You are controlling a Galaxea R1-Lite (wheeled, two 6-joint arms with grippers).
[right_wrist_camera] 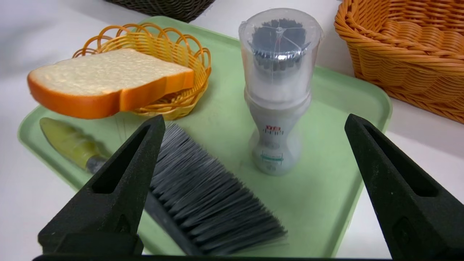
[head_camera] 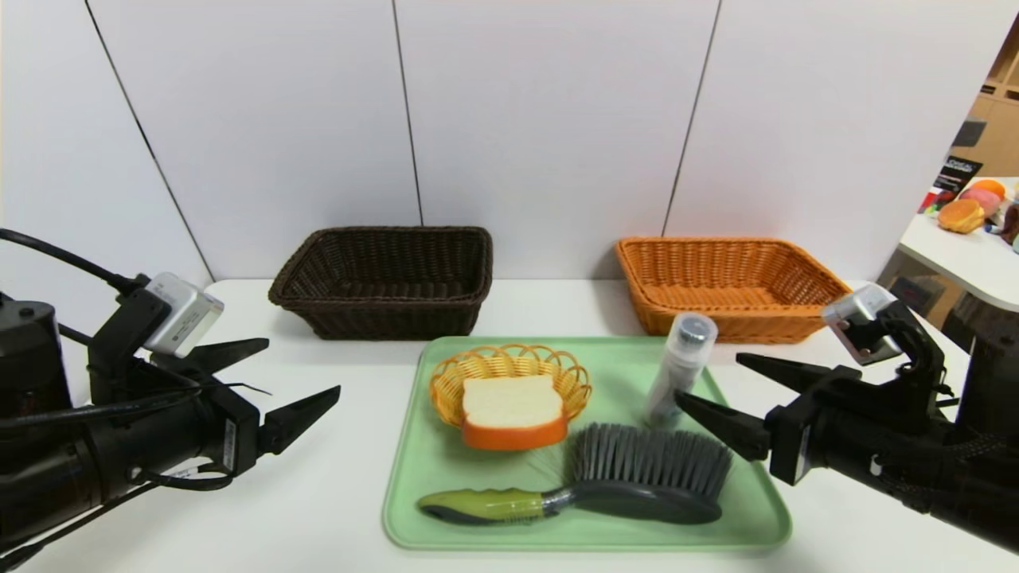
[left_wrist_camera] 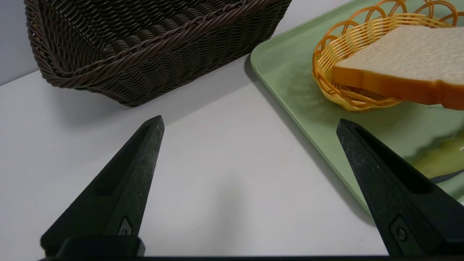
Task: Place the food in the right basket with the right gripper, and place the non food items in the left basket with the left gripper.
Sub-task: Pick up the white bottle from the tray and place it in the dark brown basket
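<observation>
While our black left gripper (head_camera: 304,366) hovers over the white counter (head_camera: 318,493), jaws open, we see the dark-brown wicker basket (head_camera: 382,318) behind. Rightward, the pale-green rectangular tray (head_camera: 621,539) bears the white, orange-crusted bread slice (head_camera: 513,402) in a small yellow wicker basket (head_camera: 447,390), the green-handled black-bristled brush (head_camera: 649,477) and an upright clear-capped bottle (head_camera: 677,370). Our black right gripper (head_camera: 707,382) opens its jaws near the orange wicker basket (head_camera: 724,322).

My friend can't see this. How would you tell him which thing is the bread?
On the white table, between and in front of the two big baskets, lies a green tray. On its far left part sits a small yellow basket; the bread rests in it, a white slice with orange-brown crust, unlike the brush and bottle.
</observation>
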